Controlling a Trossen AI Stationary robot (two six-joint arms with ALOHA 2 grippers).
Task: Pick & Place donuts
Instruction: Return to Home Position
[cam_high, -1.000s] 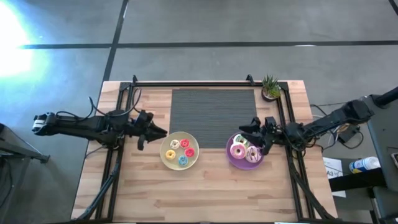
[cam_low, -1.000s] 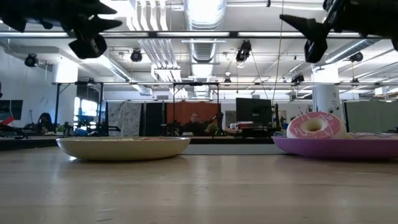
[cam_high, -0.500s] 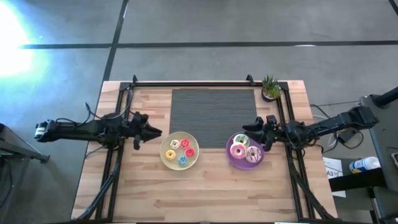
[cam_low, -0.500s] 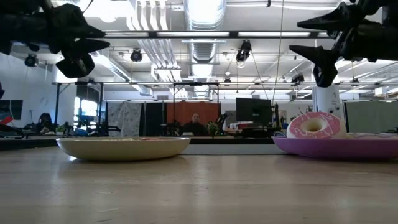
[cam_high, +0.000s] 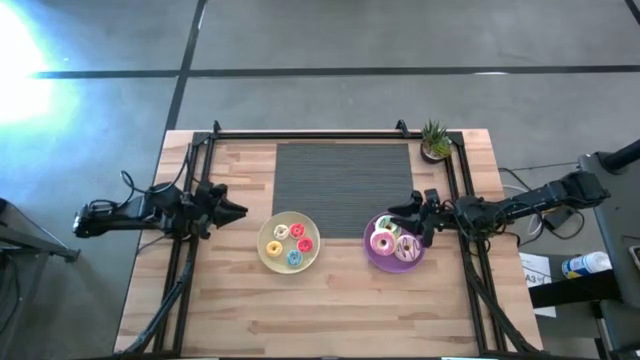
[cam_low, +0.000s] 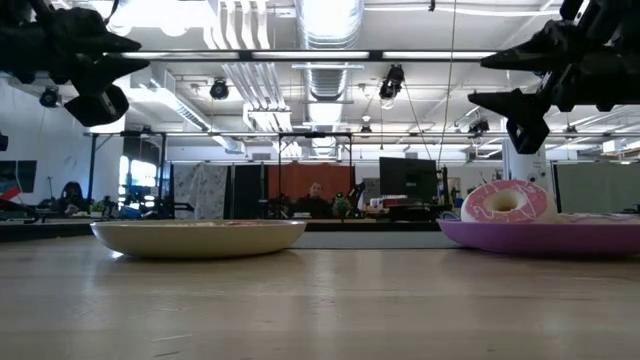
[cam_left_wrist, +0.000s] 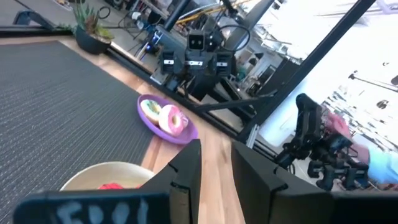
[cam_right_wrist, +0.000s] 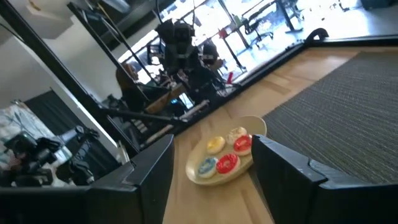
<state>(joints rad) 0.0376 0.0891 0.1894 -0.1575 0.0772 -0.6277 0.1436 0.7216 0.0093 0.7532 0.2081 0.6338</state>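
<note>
A: Looking down on the wooden table (cam_high: 340, 300) with its dark ribbed mat (cam_high: 340, 185), how should both arms go home well?

B: In my judgement, each arm should draw straight back toward its own side edge of the frame and ride high above the wood, so nothing clips a plate rim. The right gripper (cam_high: 405, 222) needs the most care. It hangs right of centre, over the upper right edge of the purple plate (cam_high: 371, 256). The right wrist view shows its fingers spread wide and holding nothing. The left gripper (cam_high: 232, 211) hangs left of centre, apart from the cream-yellow plate (cam_high: 265, 256). Its fingers stand slightly parted and are also empty.

A: Where do the donuts lie from each pincer?

B: Three large donuts (cam_high: 382, 242) sit on the purple plate, just below and left of the right gripper in the frame. The low view shows that gripper raised well clear of them. Five small donuts (cam_high: 296, 231) sit on the cream-yellow plate near the centre of the frame. They lie to the right of the left gripper and slightly lower, near it but not touching. Every donut I can see sits on a plate.
</note>
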